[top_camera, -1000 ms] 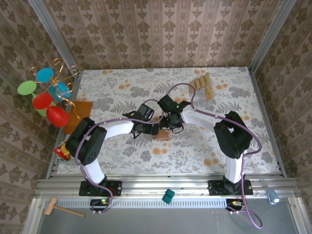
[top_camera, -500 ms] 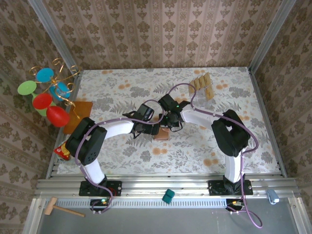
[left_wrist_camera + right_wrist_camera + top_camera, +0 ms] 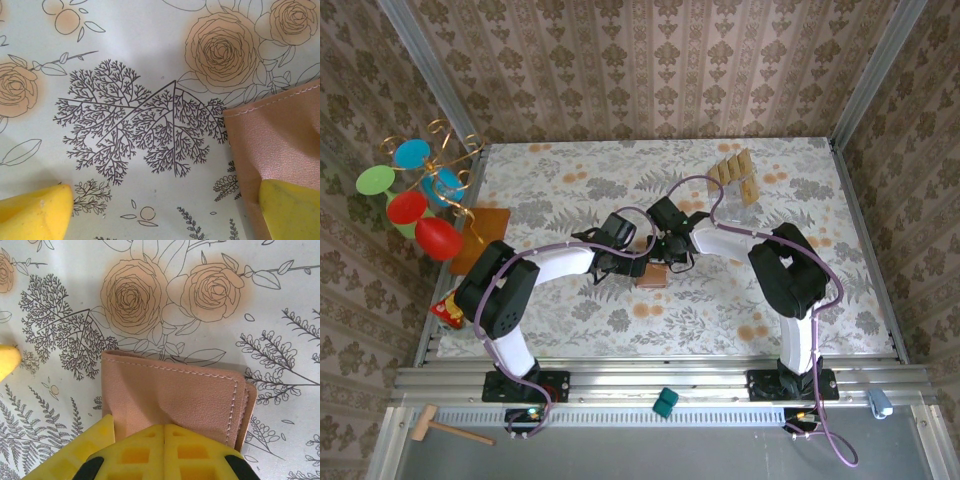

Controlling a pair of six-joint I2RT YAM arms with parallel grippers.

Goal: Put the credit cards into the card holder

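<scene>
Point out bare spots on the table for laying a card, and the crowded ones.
Free: the near strip between the wallet and the rail; the far stretch from the orange mat across to the cards; the right edge below the cards. Crowded: the centre, left pincer and right pincer at the wallet.

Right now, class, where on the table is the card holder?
In the top view the card holder lies folded near the middle of the table, under the right gripper, with the credit cards far off at the back right.
</scene>
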